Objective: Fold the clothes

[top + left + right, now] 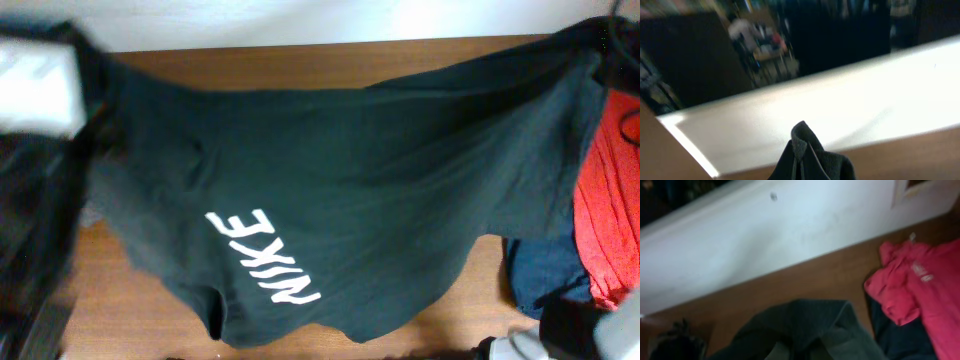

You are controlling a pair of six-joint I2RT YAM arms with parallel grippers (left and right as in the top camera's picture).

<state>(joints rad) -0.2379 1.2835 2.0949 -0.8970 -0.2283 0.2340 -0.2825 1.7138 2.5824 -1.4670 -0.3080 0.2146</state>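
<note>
Left arm: a blurred white and black block at 10 o'clock in the overhead view, against the shirt's left corner.
Left gripper: the fingers show at the bottom of its wrist view. In its wrist view a peak of dark cloth stands at 6 o'clock; the jaws are shut, but I cannot tell whether they grip it.
Black mass: a dark blurred shape at 9 o'clock, too smeared to name.
Dark green short-sleeved cotton T-shirt: stretched wide across the table from 10 o'clock to 2 o'clock, with both upper corners drawn outward and the lower edge sagging toward 6 o'clock. White block letters "NIKE" lie slantwise at 7 o'clock. It shows as a bunched fold in the left wrist view and in the right wrist view.
Brown wooden table: bare strips show at 12 and 7 o'clock.
Navy cloth garment: crumpled at 4 o'clock, touching the shirt's hem and the red garment.
Red cloth garment: heaped at 3 o'clock, partly under the shirt's right edge.
Right gripper: it is shut, most likely on the shirt's upper right corner.
</note>
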